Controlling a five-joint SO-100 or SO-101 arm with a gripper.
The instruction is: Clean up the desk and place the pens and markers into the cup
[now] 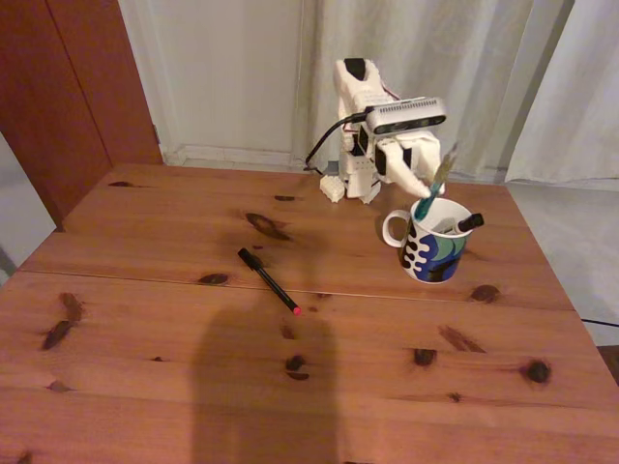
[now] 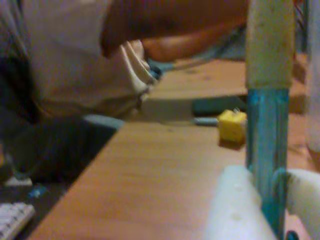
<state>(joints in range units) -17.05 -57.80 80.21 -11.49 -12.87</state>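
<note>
The white cup [image 1: 435, 246] with a blue, green and black pattern stands on the desk [image 1: 145, 319] at the right in the fixed view. A white marker with a black cap [image 1: 469, 222] leans inside it. My gripper [image 1: 427, 182] hangs just above the cup's rim, shut on the teal-green pen [image 1: 435, 184], whose lower end dips into the cup. In the wrist view the teal-green pen [image 2: 265, 150] stands upright between my white fingers [image 2: 240, 205]. A thin black pen with a red tip [image 1: 268, 280] lies flat on the desk left of the cup.
The arm's white base [image 1: 353, 184] sits at the desk's back edge, with curtains behind. The wrist view shows a person's arm [image 2: 190, 30], a small yellow block [image 2: 231, 125] on the wood and a keyboard [image 2: 12, 220] at the lower left. A shadow falls on the near desk [image 1: 261, 387].
</note>
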